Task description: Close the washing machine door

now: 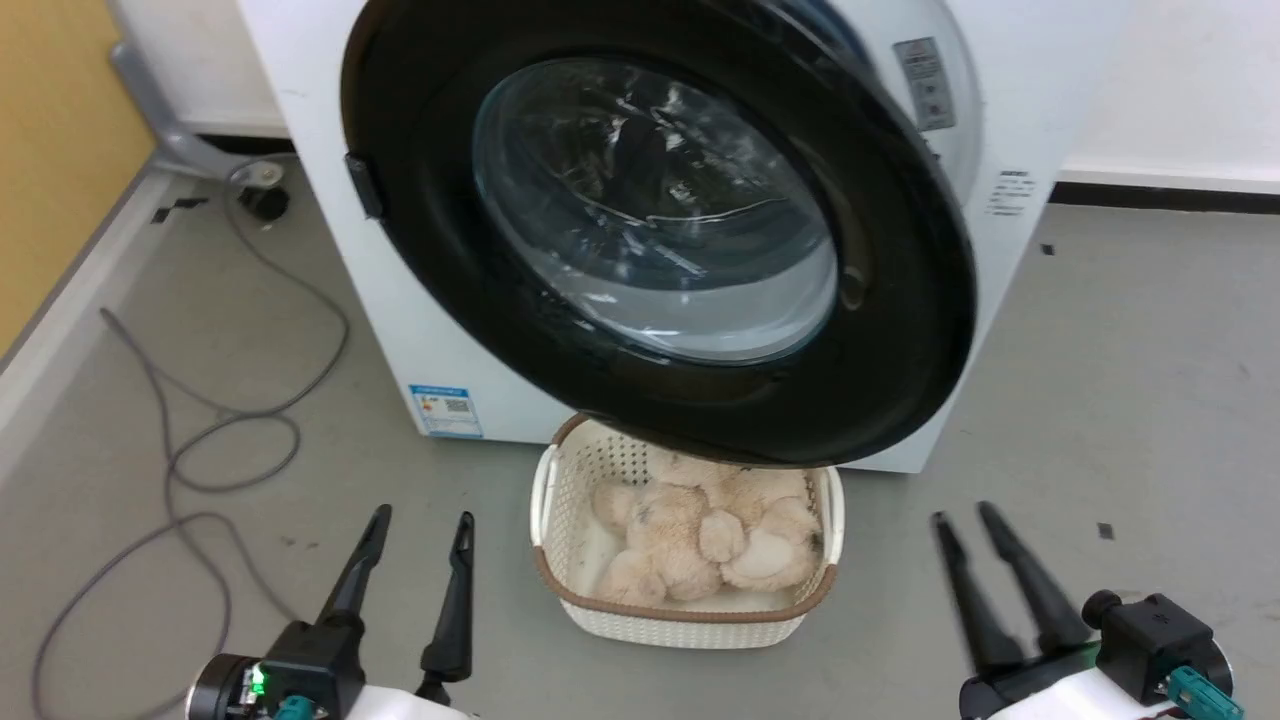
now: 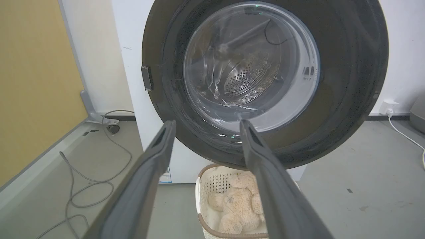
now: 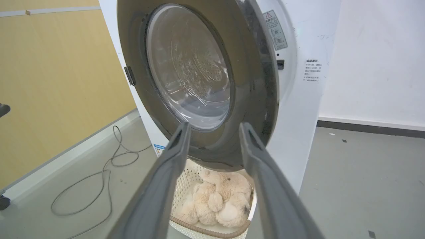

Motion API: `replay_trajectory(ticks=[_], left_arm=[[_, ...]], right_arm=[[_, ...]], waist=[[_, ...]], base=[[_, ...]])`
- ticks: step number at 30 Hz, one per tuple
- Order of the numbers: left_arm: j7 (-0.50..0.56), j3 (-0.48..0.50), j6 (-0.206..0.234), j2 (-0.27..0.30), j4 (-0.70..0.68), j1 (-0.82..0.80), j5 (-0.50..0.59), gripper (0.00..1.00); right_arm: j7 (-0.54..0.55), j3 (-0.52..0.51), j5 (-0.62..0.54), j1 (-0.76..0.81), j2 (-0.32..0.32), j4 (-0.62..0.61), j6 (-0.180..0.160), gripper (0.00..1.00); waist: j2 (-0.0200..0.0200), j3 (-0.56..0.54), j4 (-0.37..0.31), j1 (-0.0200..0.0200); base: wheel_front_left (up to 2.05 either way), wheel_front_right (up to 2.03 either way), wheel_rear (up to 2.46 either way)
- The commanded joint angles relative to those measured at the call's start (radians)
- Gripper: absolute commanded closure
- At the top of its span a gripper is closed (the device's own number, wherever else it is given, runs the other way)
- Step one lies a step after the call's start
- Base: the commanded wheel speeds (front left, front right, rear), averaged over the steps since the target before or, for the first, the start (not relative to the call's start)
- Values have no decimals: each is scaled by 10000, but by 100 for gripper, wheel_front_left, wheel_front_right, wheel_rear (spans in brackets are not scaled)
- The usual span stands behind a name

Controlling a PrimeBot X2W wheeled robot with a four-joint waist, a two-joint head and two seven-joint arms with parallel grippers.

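The washing machine door (image 1: 900,300), a black disc with a clear domed window, stands partly open in front of the white washing machine (image 1: 400,320). Its hinge side is at the left and its right edge is swung out from the front panel. Through the glass of the door (image 2: 348,83) the perforated steel drum shows. My left gripper (image 1: 424,514) is open and empty, low at the left, apart from the door. My right gripper (image 1: 962,511) is open and empty, low at the right. In the wrist views the left gripper (image 2: 207,122) and the right gripper (image 3: 215,124) point at the door's (image 3: 245,99) lower part without touching it.
A white woven basket (image 1: 680,625) holding a beige plush toy (image 1: 690,540) sits on the floor under the door's lower edge, between my grippers. Grey cables (image 1: 200,440) loop on the floor at the left, beside a yellow wall (image 1: 50,150). A blue sticker (image 1: 445,410) marks the machine's lower front.
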Motion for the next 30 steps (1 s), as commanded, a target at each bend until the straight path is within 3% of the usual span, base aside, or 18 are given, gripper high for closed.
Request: replay_trajectory(ticks=[1, 10, 21, 30], left_arm=[[-52, 28, -86, -100, 0, 62, 154, 0], [-52, 38, -424, -589, 42, -306, 580, 0], [-53, 181, -890, -1366, 102, -1151, 1012, 0], [-53, 380, -1229, -1838, 149, -1558, 1221, 0]], right_arm=[[-68, 86, 36, 46, -132, -47, 8, 100], [200, 615, 252, -954, -960, -96, 8, 100], [1134, 1029, 2077, -4221, -3556, 870, 8, 100], [1713, 714, 3280, -6075, -4756, 2003, 8, 100]], waist=[[0, 100, 152, 1], [0, 934, 784, 1], [0, 2587, 1848, 1], [0, 3395, 2337, 1]], base=[[0, 0, 0], [0, 0, 0], [0, 0, 0], [0, 0, 0]])
